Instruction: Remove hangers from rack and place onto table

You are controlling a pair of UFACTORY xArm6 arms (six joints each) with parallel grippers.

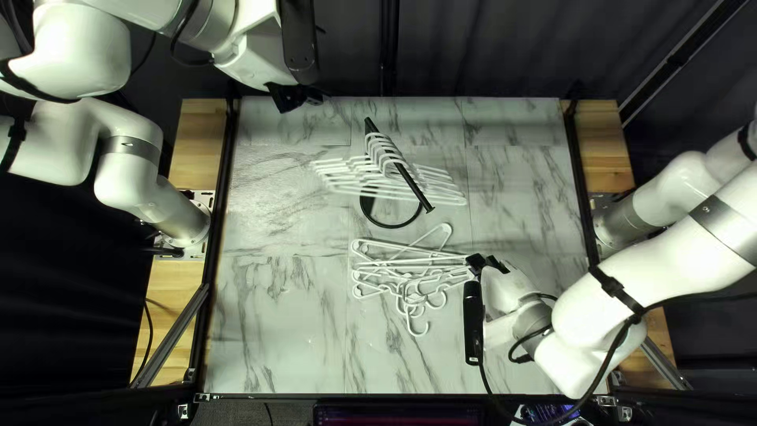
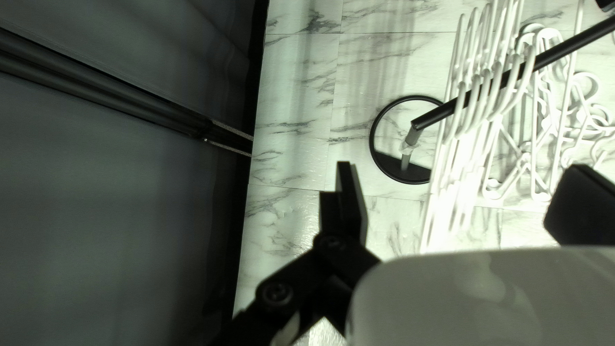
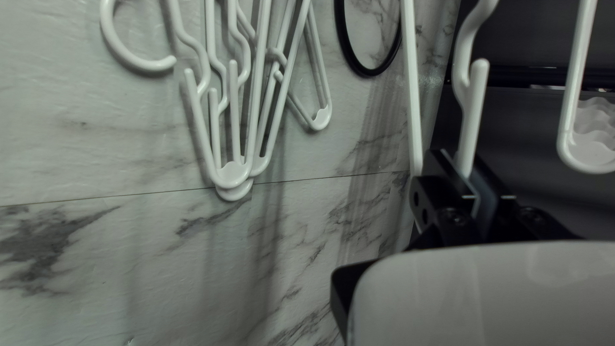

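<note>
Several white hangers (image 1: 383, 162) hang on the black rack (image 1: 415, 192). Nearer the table's front, more white hangers (image 1: 412, 309) lie in an overlapping pile. My right gripper (image 1: 475, 267) is at the pile's right side in the top left view. In the right wrist view that gripper (image 3: 472, 172) is shut on a white hanger (image 3: 475, 109), held close to the camera with the pile beyond. My left gripper (image 1: 298, 96) is raised at the table's far edge. In the left wrist view it (image 2: 460, 168) stands open, with rack hangers (image 2: 477, 96) ahead of and below its fingers.
The rack's round black base (image 2: 375, 138) rests on the marble-patterned table (image 1: 276, 315). A dark curtain (image 1: 489, 47) hangs behind the far edge. Black rails run along the table's sides. My right forearm (image 1: 670, 264) reaches low over the front right corner.
</note>
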